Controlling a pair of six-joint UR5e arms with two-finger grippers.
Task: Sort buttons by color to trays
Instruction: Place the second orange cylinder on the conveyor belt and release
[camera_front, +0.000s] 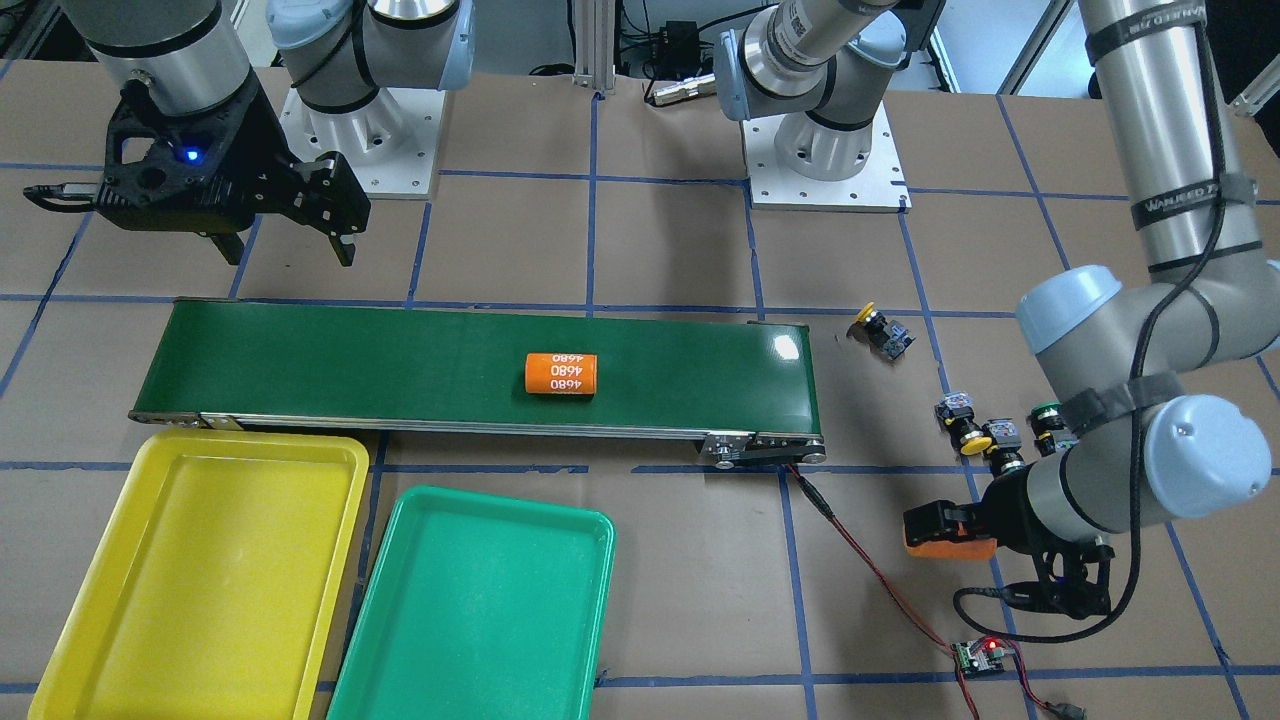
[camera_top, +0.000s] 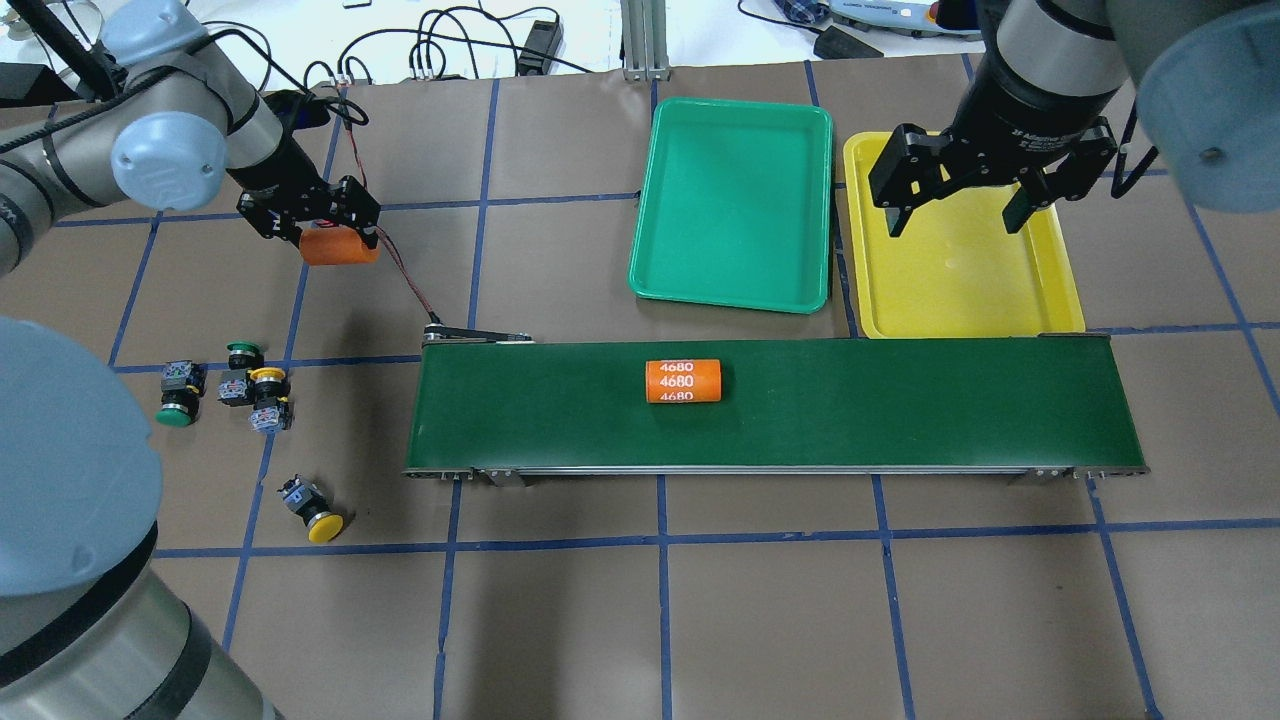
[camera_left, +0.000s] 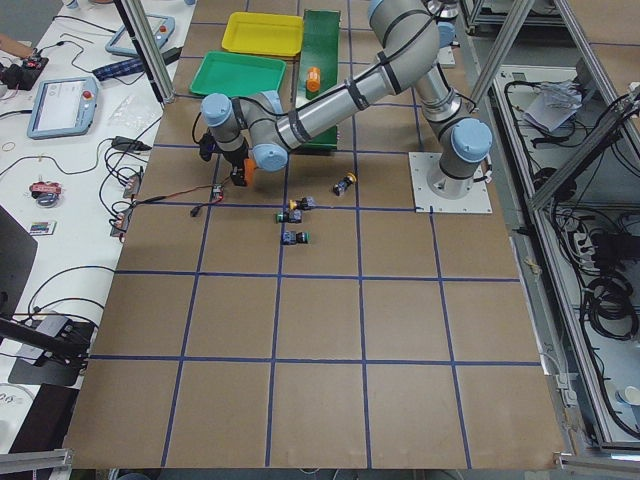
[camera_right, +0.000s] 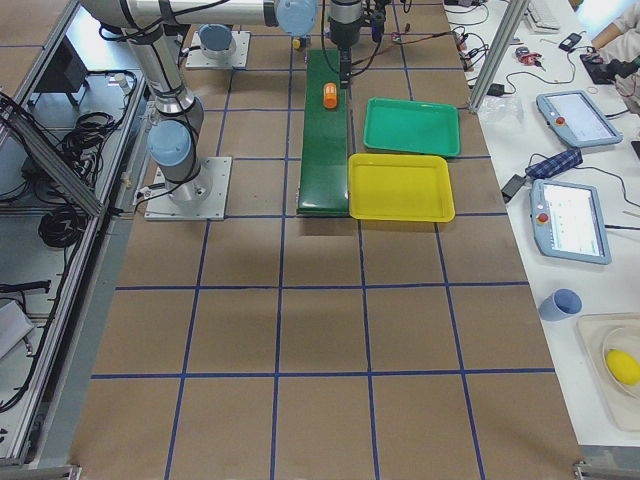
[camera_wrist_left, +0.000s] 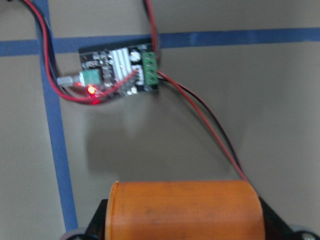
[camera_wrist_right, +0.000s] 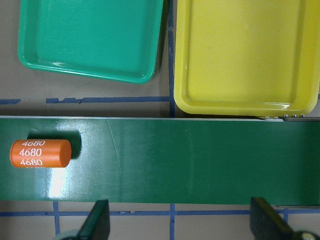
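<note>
Several buttons lie on the brown table off the belt's left end. A green-capped button (camera_top: 176, 398), another green one (camera_top: 243, 352) and a yellow one (camera_top: 268, 380) form a cluster. A second yellow button (camera_top: 315, 512) lies apart, nearer the robot. My left gripper (camera_top: 338, 240) hangs beyond that cluster, shut on an orange cylinder (camera_wrist_left: 185, 210), not on a button. The green tray (camera_top: 735, 200) and the yellow tray (camera_top: 960, 290) sit side by side behind the belt, both bare. High over the belt my right gripper (camera_top: 960, 215) is open and holds nothing.
A long dark-green conveyor belt (camera_top: 900, 410) crosses the middle, with a second orange cylinder (camera_top: 683, 381) marked 4680 lying on it. A small controller board (camera_wrist_left: 120, 70) with a lit red light and red-black wires (camera_front: 860, 560) lies under the left gripper.
</note>
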